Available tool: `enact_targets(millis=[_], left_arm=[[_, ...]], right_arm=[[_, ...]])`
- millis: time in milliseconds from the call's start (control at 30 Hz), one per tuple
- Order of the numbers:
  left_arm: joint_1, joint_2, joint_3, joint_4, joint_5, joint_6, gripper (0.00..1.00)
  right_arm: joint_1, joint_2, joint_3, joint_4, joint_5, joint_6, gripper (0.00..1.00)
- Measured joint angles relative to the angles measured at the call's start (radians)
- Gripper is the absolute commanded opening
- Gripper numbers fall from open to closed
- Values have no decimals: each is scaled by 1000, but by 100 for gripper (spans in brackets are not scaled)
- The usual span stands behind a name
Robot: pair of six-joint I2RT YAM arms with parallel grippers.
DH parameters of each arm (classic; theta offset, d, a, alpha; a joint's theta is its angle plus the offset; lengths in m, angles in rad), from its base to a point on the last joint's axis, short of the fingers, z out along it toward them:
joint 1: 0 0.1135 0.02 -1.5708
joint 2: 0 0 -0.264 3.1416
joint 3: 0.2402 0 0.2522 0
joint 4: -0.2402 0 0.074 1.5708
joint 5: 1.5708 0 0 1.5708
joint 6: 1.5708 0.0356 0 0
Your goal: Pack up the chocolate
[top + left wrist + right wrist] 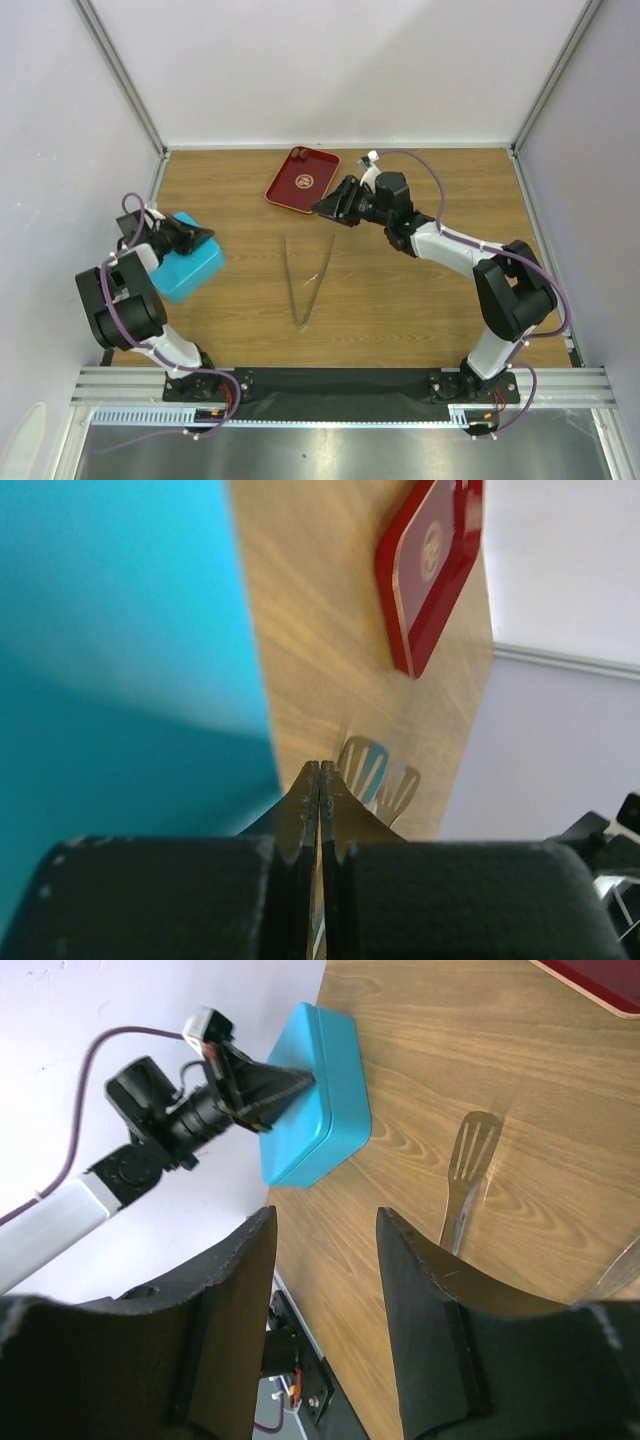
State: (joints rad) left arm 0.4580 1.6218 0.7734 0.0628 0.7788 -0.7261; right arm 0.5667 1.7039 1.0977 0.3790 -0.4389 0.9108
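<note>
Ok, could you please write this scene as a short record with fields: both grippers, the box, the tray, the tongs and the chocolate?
left gripper: shut, empty, tip at the teal box
right gripper: open, empty, by the edge of the red tray
tongs: lying spread on the table between the arms, untouched
chocolate: two brown pieces in the far corner of the red tray

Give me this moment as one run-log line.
left gripper: shut, tips at closed teal box | right gripper: open, empty, by red tray | tongs: lying on table | chocolate: two pieces in red tray
</note>
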Motion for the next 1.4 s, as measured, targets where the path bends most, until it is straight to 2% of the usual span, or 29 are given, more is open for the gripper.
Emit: enact_targets(millis=[333,500,833,1033,1233,1400], left_arm=[[5,23,133,-3,-76,1,0],[7,127,135,10,-87,-6,0],[11,128,176,-29,-106,24,0],[51,127,177,31,-87,15,0],[43,175,151,108,-52,-9,0],[34,174,170,69,-60,0,0]], right_arm=[[-34,-13,-3,-8,4,-15,50],[-61,-13,-3,-8,0,-25,50],[-81,-13,-3,-14,-4,-31,49],[-69,-13,-3,-19,-3,-49,48],[-71,-12,-3,-23,-4,-59,47],[-74,-12,-3,-23,-2,-61,47]])
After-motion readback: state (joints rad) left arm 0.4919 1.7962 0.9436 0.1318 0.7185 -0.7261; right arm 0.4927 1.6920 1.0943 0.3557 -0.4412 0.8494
